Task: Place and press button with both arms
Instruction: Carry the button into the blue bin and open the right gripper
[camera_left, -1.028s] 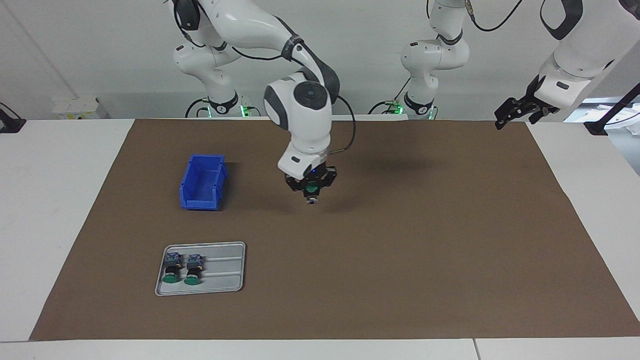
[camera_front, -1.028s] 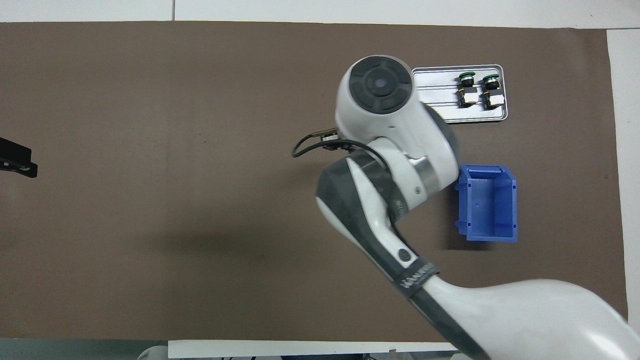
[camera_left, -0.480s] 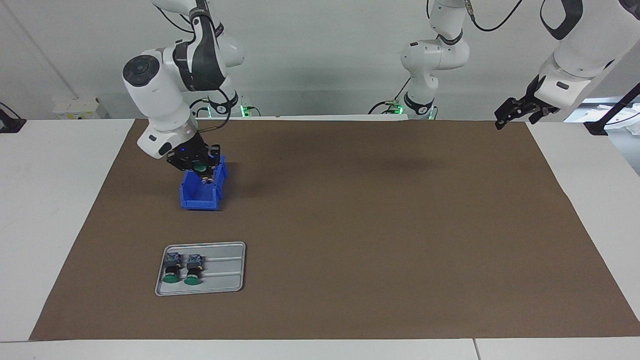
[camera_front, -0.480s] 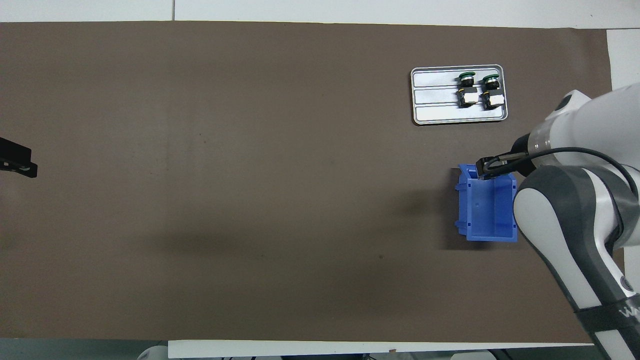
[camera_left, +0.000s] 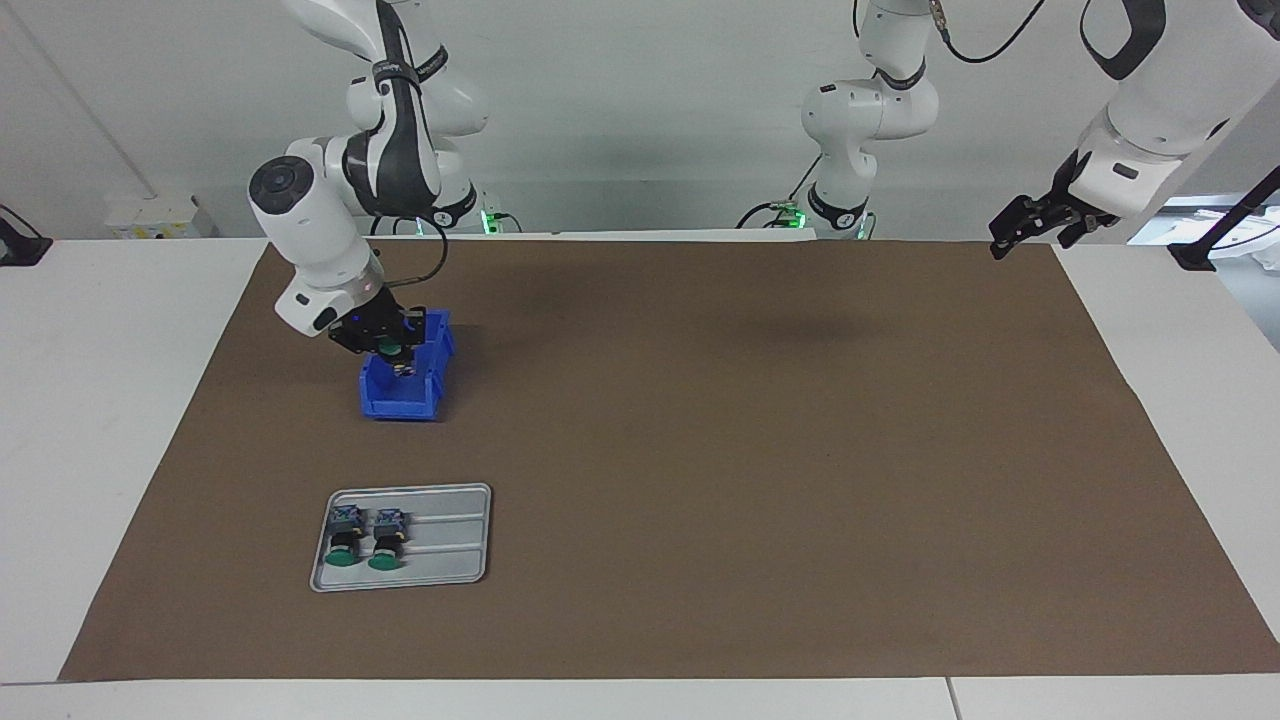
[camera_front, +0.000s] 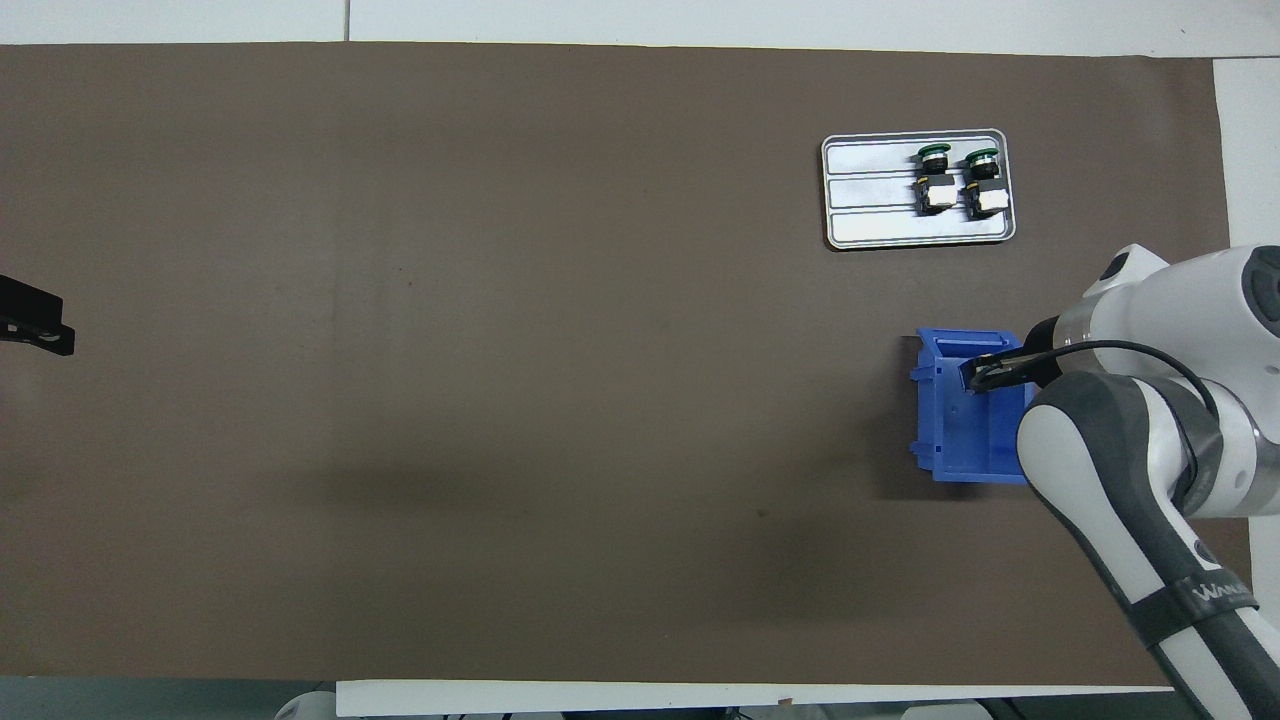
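Note:
My right gripper (camera_left: 401, 362) is shut on a green-capped button (camera_left: 390, 349) and holds it low over the open blue bin (camera_left: 385, 402), between its walls. Whether the button touches the bin floor I cannot tell. In the overhead view the right gripper (camera_front: 985, 373) shows over the blue bin (camera_front: 950, 445), and the button is hidden there. Two more buttons (camera_left: 345, 540) (camera_left: 385, 540) lie side by side on a grey tray (camera_left: 452, 545). My left gripper (camera_left: 1030, 225) waits up in the air over the mat's corner at the left arm's end.
The grey tray (camera_front: 870, 215) with the two buttons (camera_front: 935, 180) (camera_front: 982, 182) lies farther from the robots than the bin. A brown mat (camera_left: 760, 450) covers the table. The left gripper (camera_front: 30, 325) shows at the overhead view's edge.
My right arm swung from over the mat's middle to the blue bin with the button, then lowered it into the bin. The left arm has not moved.

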